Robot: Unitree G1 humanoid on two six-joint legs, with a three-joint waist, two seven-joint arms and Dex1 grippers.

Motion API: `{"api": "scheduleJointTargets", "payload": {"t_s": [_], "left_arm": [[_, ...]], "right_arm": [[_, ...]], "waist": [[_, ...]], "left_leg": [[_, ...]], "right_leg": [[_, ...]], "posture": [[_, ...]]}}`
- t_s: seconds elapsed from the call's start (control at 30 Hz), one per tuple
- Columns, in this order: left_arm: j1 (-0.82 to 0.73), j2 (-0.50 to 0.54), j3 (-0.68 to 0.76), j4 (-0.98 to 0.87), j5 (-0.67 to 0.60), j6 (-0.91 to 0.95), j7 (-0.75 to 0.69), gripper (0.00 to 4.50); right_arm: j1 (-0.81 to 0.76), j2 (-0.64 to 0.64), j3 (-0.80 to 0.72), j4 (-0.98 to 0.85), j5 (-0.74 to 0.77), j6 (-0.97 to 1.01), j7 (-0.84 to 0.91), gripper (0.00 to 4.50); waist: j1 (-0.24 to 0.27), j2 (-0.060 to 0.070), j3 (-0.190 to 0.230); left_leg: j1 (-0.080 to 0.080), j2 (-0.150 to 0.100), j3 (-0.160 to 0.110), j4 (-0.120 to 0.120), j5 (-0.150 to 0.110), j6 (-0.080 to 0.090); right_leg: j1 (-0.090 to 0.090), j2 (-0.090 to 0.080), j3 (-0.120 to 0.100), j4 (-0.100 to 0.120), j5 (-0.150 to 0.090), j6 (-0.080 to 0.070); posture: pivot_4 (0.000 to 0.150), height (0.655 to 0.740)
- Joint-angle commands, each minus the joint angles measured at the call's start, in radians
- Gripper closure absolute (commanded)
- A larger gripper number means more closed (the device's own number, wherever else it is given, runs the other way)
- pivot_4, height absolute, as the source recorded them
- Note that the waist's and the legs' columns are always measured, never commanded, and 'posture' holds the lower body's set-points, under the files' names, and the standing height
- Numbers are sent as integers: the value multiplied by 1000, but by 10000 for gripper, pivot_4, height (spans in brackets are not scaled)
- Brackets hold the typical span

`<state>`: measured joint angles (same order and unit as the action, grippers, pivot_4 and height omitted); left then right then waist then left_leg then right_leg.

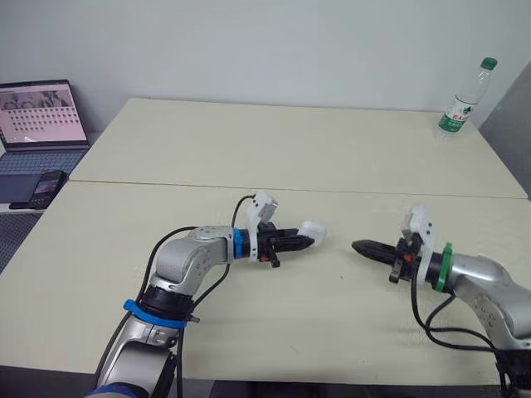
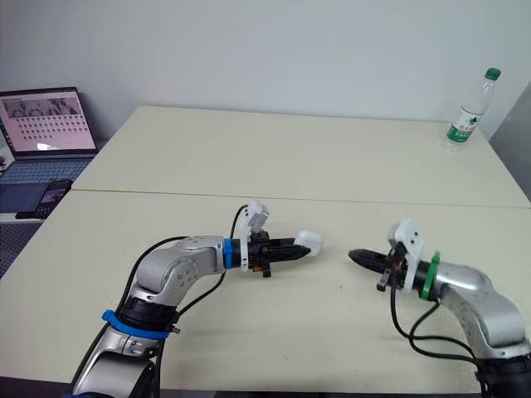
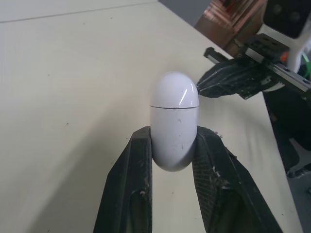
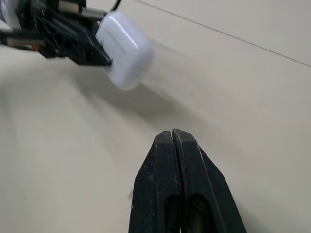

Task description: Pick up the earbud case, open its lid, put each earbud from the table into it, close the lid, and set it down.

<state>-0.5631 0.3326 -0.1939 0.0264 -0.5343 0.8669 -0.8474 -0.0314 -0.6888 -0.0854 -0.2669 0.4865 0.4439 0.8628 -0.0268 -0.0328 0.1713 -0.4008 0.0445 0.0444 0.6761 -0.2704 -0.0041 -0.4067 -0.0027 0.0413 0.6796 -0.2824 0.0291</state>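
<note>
Over the near table [image 1: 91, 274], left gripper [image 1: 309, 240] pinches the case [image 3: 173, 126] low, lid [image 3: 174, 88] shut; right gripper [image 1: 358, 246], pressed together, should back away gently, imo.

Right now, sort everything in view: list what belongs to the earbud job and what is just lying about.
Job: earbud case, lid closed, gripped by the left fingers; right fingers, shut, pointing at it.
Lying about: water bottle on the far right corner of the table; laptop and phone off its left edge.
</note>
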Motion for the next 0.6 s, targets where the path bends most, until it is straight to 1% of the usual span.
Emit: {"api": "scheduleJointTargets", "payload": {"t_s": [0.03, 0.2, 0.4, 0.47, 0.5, 0.6], "left_arm": [[-38, -28, -25, 44, 38, 26, 47, 37349], [-52, -76, -35, 82, 50, 72, 76, 37349], [-62, -95, -35, 104, 60, 89, 79, 37349], [-61, -88, -39, 98, 62, 93, 69, 30171], [-59, -82, -40, 91, 62, 95, 63, 27976], [-44, -54, -36, 49, 68, 76, 53, 18705]], "right_arm": [[51, 7, -73, -36, -39, -82, -43, 44840], [161, 36, -112, -94, -58, -126, -93, 44840], [226, 67, -115, -148, -90, -136, -149, 44840], [235, 70, -116, -159, -89, -133, -157, 45000], [239, 70, -117, -163, -85, -130, -158, 45000], [245, 73, -120, -177, -71, -121, -159, 45000]], "waist": [[0, 0, 0], [-2, 0, 0], [-1, 0, 0], [-1, 0, 0], [-1, 0, 0], [-2, 0, 0]], "left_leg": [[0, 0, 0, 0, 0, 0], [1, 0, 0, 0, 0, 0], [1, 0, 0, 0, 0, 0], [1, 0, 1, 0, 0, 0], [1, 0, 1, 0, 0, 0], [1, 0, 1, 0, 0, 0]], "right_leg": [[0, 0, 0, 0, 0, 0], [0, 1, 0, 0, 0, 0], [0, 0, 1, 0, 0, 0], [0, 0, 1, 0, 0, 0], [0, 0, 1, 0, 0, 0], [0, 0, 1, 0, 0, 0]], "posture": [[1500, 7362], [1500, 7362], [1500, 7362], [1500, 7362], [1500, 7362], [1500, 7362]]}}
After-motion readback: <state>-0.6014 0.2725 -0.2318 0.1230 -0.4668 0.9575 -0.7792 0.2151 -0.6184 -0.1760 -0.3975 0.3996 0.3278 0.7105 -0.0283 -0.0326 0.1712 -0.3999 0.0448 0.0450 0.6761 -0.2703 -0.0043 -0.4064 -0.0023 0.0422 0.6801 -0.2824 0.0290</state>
